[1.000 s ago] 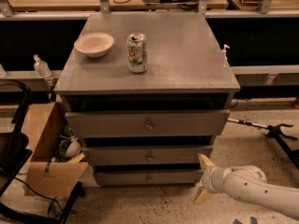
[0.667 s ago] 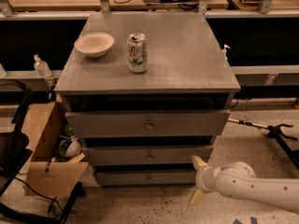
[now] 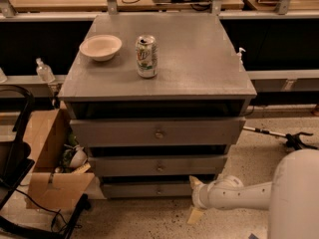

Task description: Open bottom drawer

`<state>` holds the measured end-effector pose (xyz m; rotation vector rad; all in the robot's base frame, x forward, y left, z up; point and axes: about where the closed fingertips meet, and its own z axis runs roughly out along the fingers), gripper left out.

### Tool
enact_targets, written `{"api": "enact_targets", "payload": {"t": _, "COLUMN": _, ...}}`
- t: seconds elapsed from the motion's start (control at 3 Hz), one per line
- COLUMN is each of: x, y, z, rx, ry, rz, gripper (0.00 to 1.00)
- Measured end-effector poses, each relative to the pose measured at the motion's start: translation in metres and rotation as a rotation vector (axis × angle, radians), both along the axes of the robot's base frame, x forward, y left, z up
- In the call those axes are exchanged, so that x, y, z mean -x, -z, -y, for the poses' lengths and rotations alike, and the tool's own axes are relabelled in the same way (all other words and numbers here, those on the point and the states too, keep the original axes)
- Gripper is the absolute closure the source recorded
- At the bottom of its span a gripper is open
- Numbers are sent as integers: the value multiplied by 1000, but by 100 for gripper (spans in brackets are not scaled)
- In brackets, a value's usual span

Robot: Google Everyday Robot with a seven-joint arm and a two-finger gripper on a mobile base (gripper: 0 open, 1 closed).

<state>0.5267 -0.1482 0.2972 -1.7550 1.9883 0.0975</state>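
The grey cabinet (image 3: 199, 68) has three stacked drawers. The bottom drawer (image 3: 134, 189) is the slimmest front, lowest in the stack just above the floor, with a small round knob (image 3: 159, 189) at its centre, and its front sits about level with the cabinet. My gripper (image 3: 194, 199) is at the drawer's right end, low near the floor, on the white arm (image 3: 239, 195) that reaches in from the right. Its tan fingers (image 3: 195, 182) are spread open, one above the other, with nothing between them. The knob is to the gripper's left, apart from it.
A white bowl (image 3: 100, 47) and a soda can (image 3: 146, 56) stand on the cabinet top. An open cardboard box (image 3: 52, 158) sits on the floor to the left, beside a black frame (image 3: 15, 153). A tripod-like stand (image 3: 289, 137) lies on the floor at right.
My gripper and arm have moved down and left, from beyond the cabinet's right side to the bottom drawer's right end. The drawers have not moved.
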Motion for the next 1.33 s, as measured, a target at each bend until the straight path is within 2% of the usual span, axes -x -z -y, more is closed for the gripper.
{"api": "enact_targets", "payload": {"t": 0.33, "x": -10, "y": 55, "z": -19, "rx": -6, "ry": -19, "rz": -35, "gripper": 0}}
{"api": "enact_targets", "payload": {"t": 0.67, "x": -22, "y": 83, "z": -23, "rx": 12, "ry": -32, "rz": -49, "gripper": 0}}
{"api": "enact_targets", "payload": {"t": 1.33, "x": -60, "y": 114, "z": -7, "rx": 90, "ry": -15, "rz": -81, "gripper": 0}}
